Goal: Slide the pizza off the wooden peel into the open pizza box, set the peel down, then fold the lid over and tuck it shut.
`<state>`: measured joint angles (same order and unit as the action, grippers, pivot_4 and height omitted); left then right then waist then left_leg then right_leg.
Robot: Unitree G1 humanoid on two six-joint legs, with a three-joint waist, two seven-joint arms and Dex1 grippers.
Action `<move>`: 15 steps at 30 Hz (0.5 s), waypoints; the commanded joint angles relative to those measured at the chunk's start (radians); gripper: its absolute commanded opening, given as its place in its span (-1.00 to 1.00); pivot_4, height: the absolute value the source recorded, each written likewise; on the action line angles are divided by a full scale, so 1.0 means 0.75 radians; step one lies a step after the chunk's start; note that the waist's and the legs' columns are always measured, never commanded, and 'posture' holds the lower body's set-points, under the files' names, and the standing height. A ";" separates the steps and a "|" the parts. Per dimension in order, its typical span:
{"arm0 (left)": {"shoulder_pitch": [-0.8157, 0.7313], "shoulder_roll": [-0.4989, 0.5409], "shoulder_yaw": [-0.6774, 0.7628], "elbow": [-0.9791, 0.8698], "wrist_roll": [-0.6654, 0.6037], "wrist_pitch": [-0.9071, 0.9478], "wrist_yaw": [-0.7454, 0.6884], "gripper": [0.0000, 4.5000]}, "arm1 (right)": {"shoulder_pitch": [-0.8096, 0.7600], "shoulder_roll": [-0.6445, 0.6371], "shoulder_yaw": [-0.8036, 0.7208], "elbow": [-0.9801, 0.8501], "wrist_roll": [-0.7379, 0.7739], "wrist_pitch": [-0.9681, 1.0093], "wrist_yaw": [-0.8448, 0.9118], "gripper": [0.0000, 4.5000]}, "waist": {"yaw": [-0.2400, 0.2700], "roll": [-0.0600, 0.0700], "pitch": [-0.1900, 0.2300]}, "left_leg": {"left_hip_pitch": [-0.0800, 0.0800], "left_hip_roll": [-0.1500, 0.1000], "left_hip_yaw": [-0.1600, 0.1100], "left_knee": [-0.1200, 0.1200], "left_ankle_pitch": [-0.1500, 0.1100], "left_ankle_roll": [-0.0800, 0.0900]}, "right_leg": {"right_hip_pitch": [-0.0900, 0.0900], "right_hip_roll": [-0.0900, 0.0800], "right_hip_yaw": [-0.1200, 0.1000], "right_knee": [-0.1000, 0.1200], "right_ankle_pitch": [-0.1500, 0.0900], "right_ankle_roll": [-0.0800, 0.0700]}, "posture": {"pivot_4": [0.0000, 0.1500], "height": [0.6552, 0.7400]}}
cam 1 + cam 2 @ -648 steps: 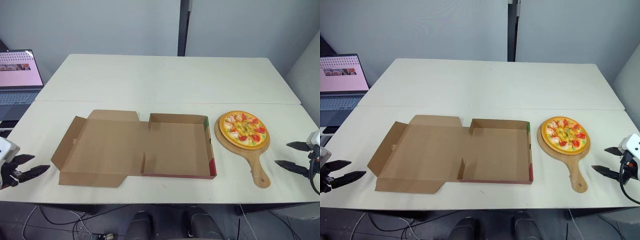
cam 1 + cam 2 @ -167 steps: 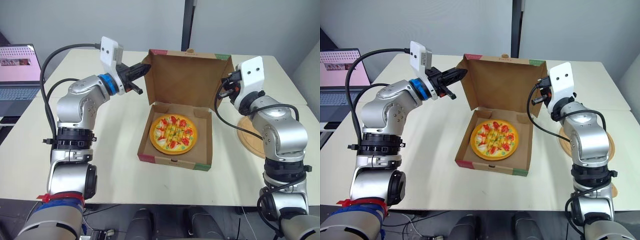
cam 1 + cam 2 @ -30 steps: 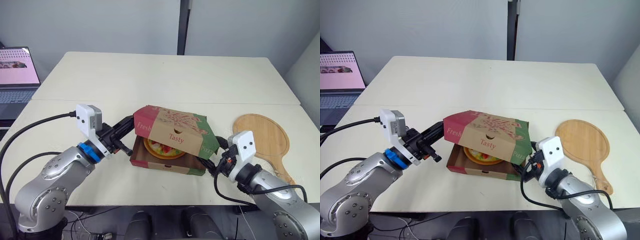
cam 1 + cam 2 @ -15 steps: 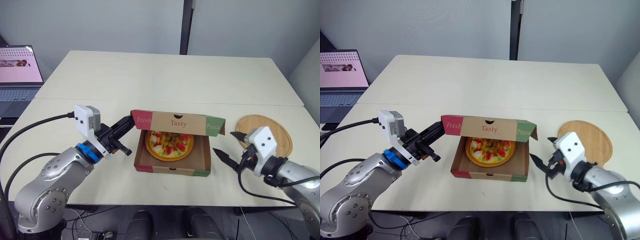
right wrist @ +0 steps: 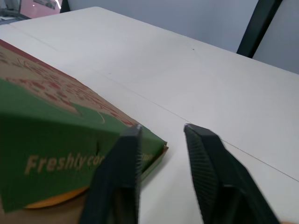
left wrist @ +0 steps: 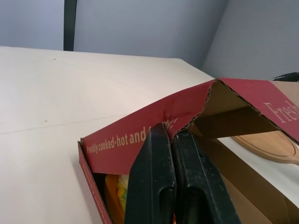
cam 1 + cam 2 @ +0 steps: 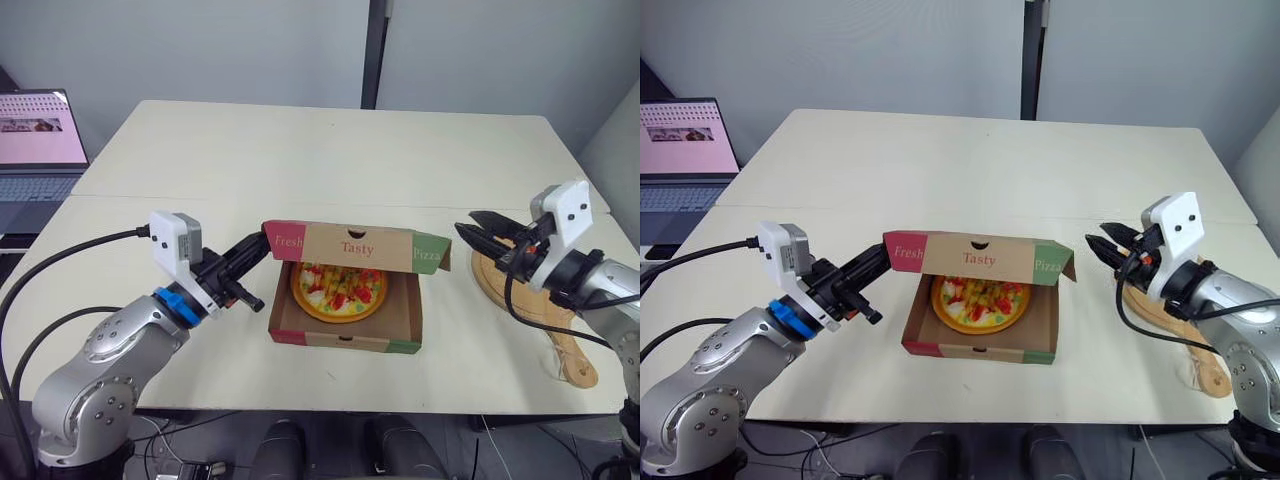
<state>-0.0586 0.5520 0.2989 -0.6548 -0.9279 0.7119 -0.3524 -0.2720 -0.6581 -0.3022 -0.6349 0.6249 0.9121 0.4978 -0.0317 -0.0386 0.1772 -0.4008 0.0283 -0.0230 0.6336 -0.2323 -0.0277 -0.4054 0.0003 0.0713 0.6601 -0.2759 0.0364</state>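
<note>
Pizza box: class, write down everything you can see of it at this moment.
The brown cardboard pizza box sits on the cream table, the round colourful pizza inside. Its lid, printed red, brown and green, is folded partway over, not shut, front flap reading Fresh Tasty Pizza. The shut left tool touches the lid's red corner; the open right tool hangs clear of the green one.

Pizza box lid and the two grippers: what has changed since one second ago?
The lid has stayed partly open. The right gripper left the lid's front right corner and rose, open, beside its right end. The left gripper stays shut at the lid's left corner; pizza and peel unchanged.
</note>
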 commanded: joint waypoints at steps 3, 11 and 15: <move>0.025 0.000 0.010 -0.049 -0.029 -0.027 -0.018 -1.00 | -0.065 0.025 0.076 -0.058 0.090 0.028 -0.009 -0.99 | 0.000 0.000 0.000 | 0.000 0.000 0.000 0.000 0.000 0.000 | 0.000 0.000 0.000 0.001 0.000 0.000 | 1.00 0.78; 0.131 0.060 0.105 -0.042 -0.123 -0.008 -0.079 -0.72 | -0.049 -0.006 0.163 -0.056 0.108 0.009 0.041 -1.00 | -0.003 0.000 0.000 | 0.000 0.001 0.000 0.000 0.000 0.000 | 0.000 -0.001 0.000 0.001 0.000 0.000 | 1.00 0.78; 0.197 0.158 0.164 -0.016 -0.157 0.002 -0.200 -0.17 | -0.046 -0.007 0.184 -0.044 0.093 -0.010 0.051 -1.00 | -0.001 0.001 0.000 | 0.001 0.001 -0.001 0.000 0.000 0.000 | 0.000 0.000 -0.001 0.002 -0.001 -0.001 | 1.00 0.78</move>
<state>0.0821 0.6397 0.3805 -0.6573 -1.0229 0.7164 -0.4520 -0.3010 -0.6546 -0.1599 -0.6513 0.6898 0.9300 0.5264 -0.0322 -0.0381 0.1775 -0.4001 0.0295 -0.0234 0.6336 -0.2323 -0.0277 -0.4057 0.0001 0.0707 0.6616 -0.2763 0.0354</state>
